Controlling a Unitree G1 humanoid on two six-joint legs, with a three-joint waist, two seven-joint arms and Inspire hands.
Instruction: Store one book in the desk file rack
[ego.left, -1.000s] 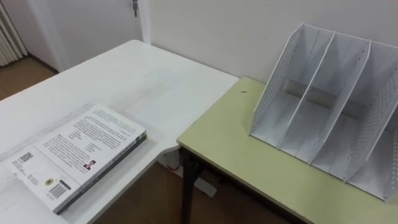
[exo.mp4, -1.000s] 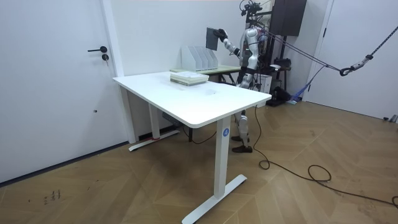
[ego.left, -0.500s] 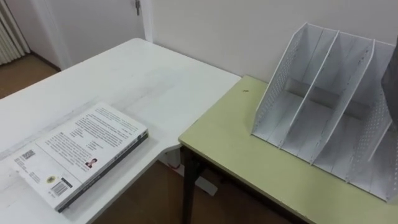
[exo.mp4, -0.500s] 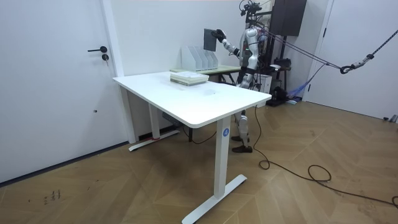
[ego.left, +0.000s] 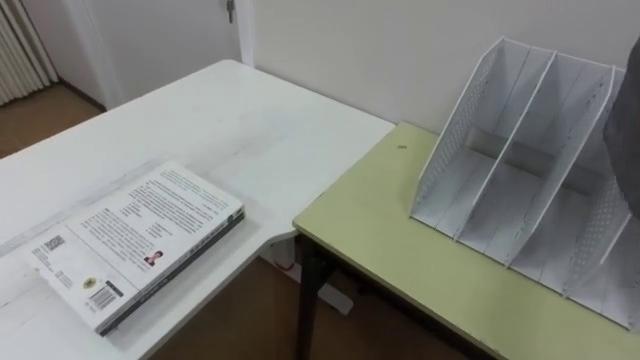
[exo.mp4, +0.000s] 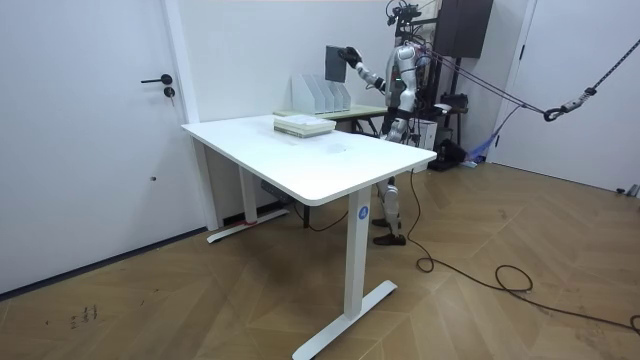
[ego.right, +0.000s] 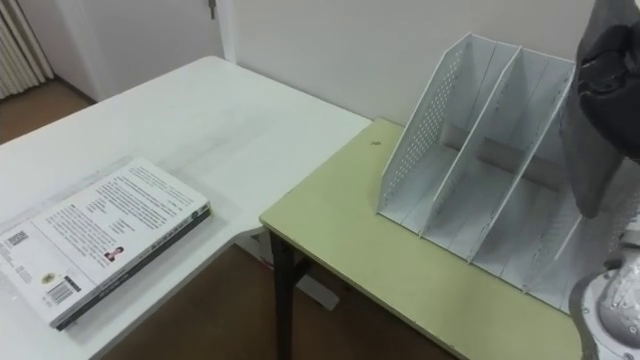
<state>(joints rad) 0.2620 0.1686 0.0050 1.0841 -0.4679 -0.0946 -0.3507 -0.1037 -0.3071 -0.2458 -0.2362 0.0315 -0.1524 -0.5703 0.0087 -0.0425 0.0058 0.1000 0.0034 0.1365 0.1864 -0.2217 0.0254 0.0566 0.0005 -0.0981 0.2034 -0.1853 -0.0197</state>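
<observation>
My right hand (ego.right: 606, 52) is shut on a dark grey book (ego.right: 596, 150), which hangs upright over the right end of the white file rack (ego.right: 470, 140). The rack has four open slots with perforated walls and stands on the green table (ego.right: 340, 235). The book's edge also shows at the right border of the left eye view (ego.left: 628, 140). In the room view I stand behind the green table, my right hand (exo.mp4: 352, 54) raised with the book (exo.mp4: 335, 62) above the rack (exo.mp4: 322, 93).
A white desk (ego.left: 220, 120) adjoins the green table (ego.left: 400, 250) on my left. A stack of books (ego.left: 135, 245) with a printed white cover lies near its front edge. A wall runs close behind the rack. A door (exo.mp4: 100, 130) is left of the desk in the room view.
The dark book has come into the left eye view from the right, nearer the rack's right slot. In the room view the raised arm has moved the book slightly towards the rack.
</observation>
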